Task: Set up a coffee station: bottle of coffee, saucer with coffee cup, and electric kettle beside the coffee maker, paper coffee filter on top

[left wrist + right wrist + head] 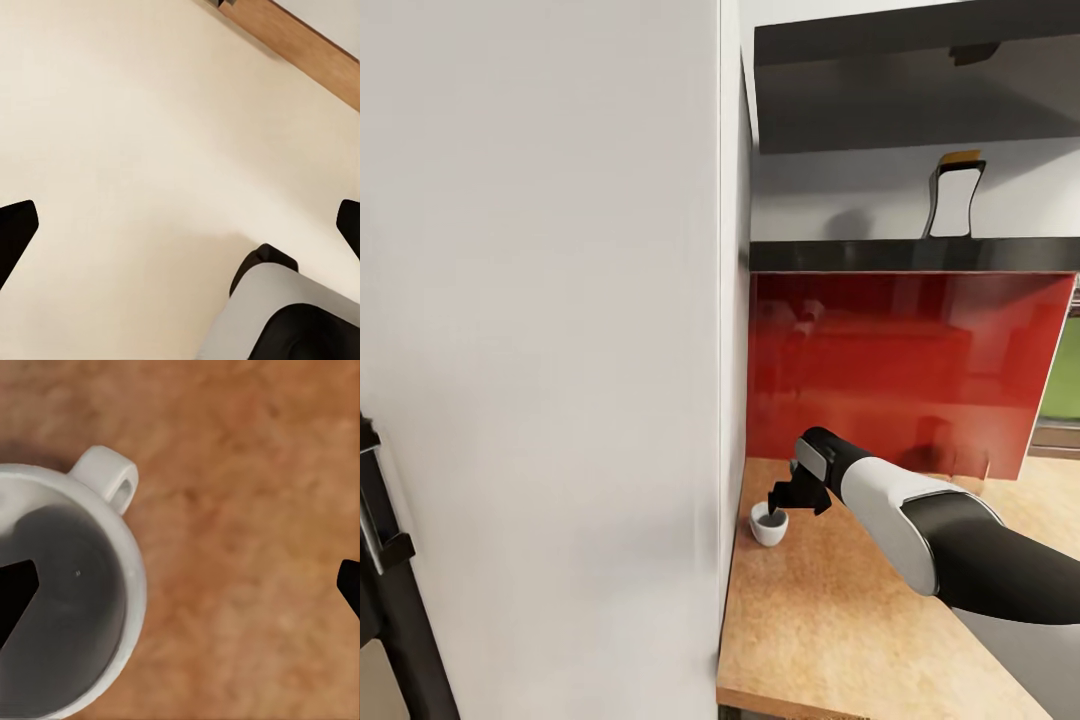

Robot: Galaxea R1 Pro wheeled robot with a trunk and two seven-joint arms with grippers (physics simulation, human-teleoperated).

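The white coffee cup [768,522] stands upright on the wood-grain countertop [840,620], close to the tall white cabinet side. My right gripper [786,497] hovers just above it, open. In the right wrist view the coffee cup [67,600] has its handle [112,480] pointing away; one fingertip [15,592] hangs over its dark inside and the other sits out over bare countertop [247,472]. The right gripper [184,589] holds nothing. On the dark shelf above stands the bottle of coffee [956,196], with a white label and an orange cap. My left gripper [180,229] is open over a plain cream surface.
A tall white cabinet side [540,350] rises directly left of the cup. A glossy red backsplash [900,370] runs behind the counter under the dark shelf [910,255]. My left arm [385,570] hangs low beside the cabinet. A wooden strip [315,52] crosses the left wrist view.
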